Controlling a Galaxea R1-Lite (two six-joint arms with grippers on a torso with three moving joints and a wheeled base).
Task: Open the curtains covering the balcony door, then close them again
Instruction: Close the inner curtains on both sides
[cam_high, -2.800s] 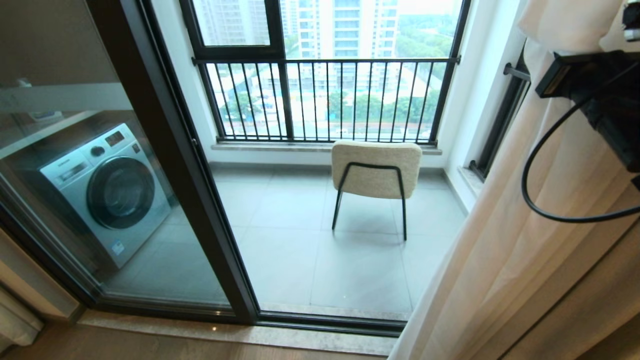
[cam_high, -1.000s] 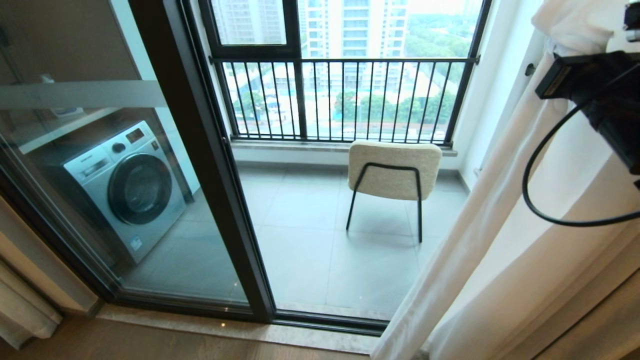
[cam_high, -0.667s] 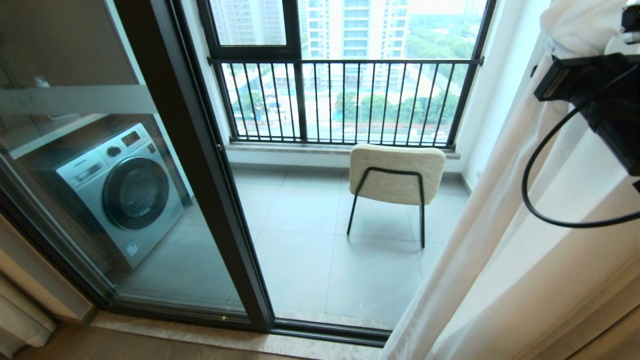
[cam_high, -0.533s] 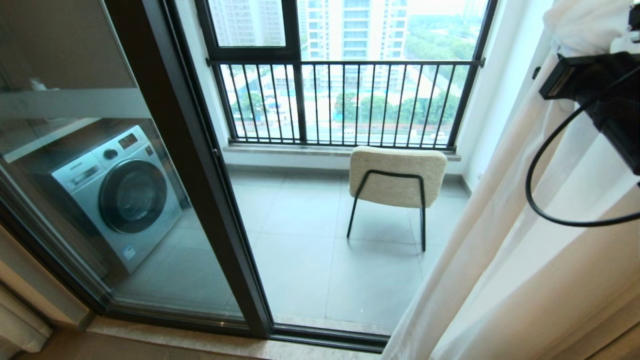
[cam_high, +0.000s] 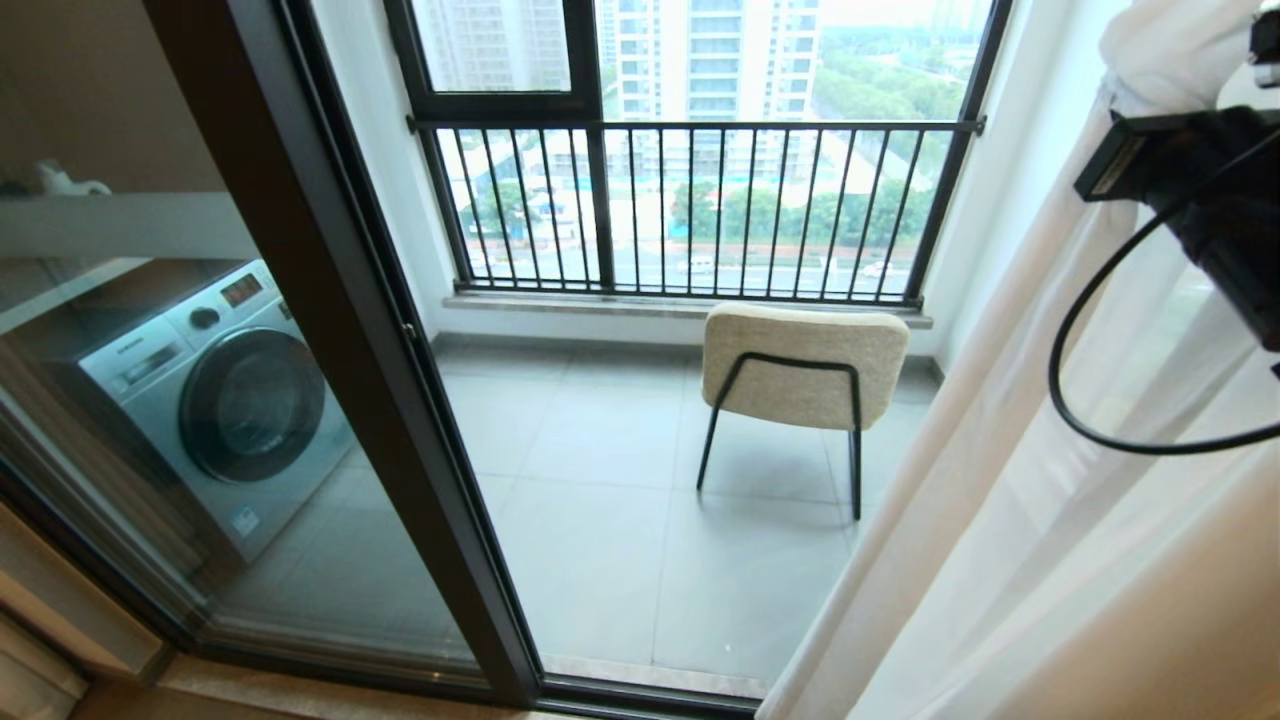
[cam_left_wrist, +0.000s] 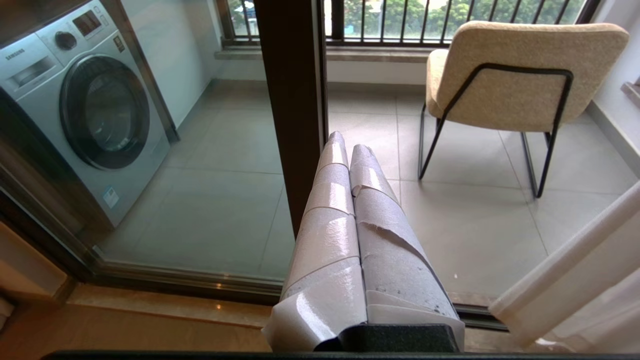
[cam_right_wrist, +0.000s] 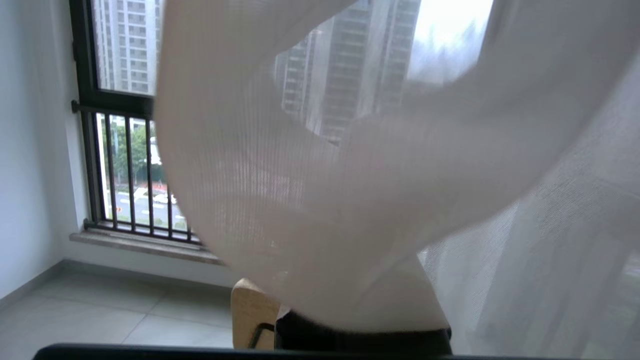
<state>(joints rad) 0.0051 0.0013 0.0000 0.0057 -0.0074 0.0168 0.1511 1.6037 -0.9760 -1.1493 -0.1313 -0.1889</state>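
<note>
Right pincer (cam_high: 1250, 60) raised, clamping curtains (cam_high: 1020, 520)

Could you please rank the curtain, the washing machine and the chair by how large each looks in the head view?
1. The curtain, filling the right side, though it hangs nearest the camera.
2. The washing machine, seen through the balcony door's glass.
3. The chair, only somewhat smaller than the machine and standing farther back.

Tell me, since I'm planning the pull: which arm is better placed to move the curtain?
Right: its gripper is wrapped in the curtain. The left gripper sits low, clear of it.
</note>
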